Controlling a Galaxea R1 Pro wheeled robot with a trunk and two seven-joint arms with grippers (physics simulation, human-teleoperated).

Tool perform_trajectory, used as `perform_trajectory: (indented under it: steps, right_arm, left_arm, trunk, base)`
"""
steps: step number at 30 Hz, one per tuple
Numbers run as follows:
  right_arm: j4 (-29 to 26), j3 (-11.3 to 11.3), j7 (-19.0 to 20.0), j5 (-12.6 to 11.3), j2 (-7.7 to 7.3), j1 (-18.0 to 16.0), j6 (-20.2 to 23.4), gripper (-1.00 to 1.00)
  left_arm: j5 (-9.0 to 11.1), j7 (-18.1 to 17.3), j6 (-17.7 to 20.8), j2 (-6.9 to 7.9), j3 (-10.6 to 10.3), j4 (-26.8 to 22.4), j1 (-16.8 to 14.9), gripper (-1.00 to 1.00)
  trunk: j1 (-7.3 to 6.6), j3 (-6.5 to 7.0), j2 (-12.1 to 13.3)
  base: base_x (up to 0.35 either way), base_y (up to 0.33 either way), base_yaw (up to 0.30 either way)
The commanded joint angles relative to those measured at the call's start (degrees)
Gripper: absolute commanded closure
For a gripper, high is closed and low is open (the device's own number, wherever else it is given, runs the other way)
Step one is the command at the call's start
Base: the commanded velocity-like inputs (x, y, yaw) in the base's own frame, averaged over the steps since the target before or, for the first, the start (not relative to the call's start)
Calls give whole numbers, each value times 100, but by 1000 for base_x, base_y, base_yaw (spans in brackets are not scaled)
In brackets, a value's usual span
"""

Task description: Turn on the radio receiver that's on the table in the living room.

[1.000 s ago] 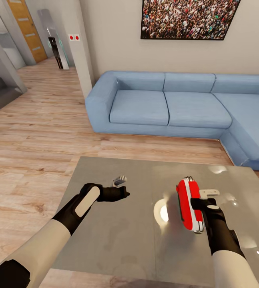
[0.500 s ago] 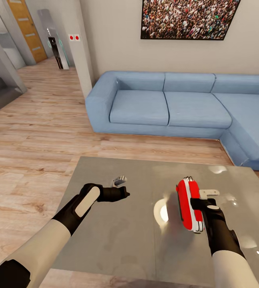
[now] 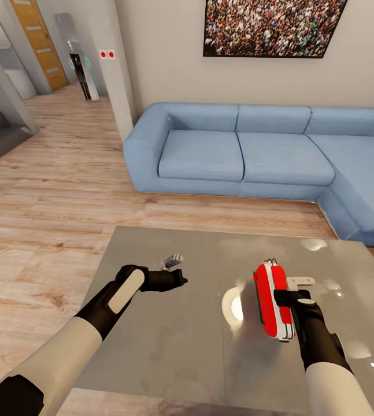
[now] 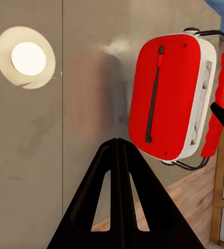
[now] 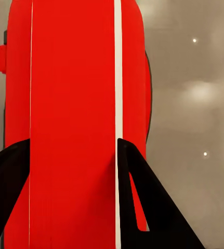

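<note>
I see the radio receiver (image 3: 273,300) on the coffee table (image 3: 198,346), right of centre, apparently on edge. My right claw (image 3: 284,297) straddles it; my left claw (image 3: 178,281) hangs well left. The sofa (image 3: 239,153) sits behind.

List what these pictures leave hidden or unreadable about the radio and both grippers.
- Radio receiver, right wrist view: its near end is cut off by the picture's edge.
- Right gripper, head view: finger contact hidden behind the radio's body.
- Left gripper, head view: fingers too small and dark to separate; left wrist view shows them together.
- Any switch state: unreadable.
</note>
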Motion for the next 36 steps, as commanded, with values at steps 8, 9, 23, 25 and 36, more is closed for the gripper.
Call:
perform_trajectory:
  steps: [8,9,23,25,36]
  right_arm:
    - [276,-3,-81,32,-3,2,-37,100]
    - [281,-3,-86,30,-3,2,-41,100]
    - [306,-4,-102,-8,-4,0,-65,100]
    - [308,-4,-103,-10,-4,1,-66,100]
    - [352,-4,-106,-13,-4,-4,-76,100]
  left_arm:
    - [0,0,0,0,0,0,0,100]
    - [0,0,0,0,0,0,0,100]
    - [0,0,0,0,0,0,0,100]
    - [0,0,0,0,0,0,0,100]
    - [0,0,0,0,0,0,0,100]
  trunk:
    - [0,0,0]
    - [0,0,0]
    - [0,0,0]
    - [0,0,0]
    - [0,0,0]
  base:
    - [0,0,0]
    - [0,0,0]
    - [0,0,0]
    - [0,0,0]
    - [0,0,0]
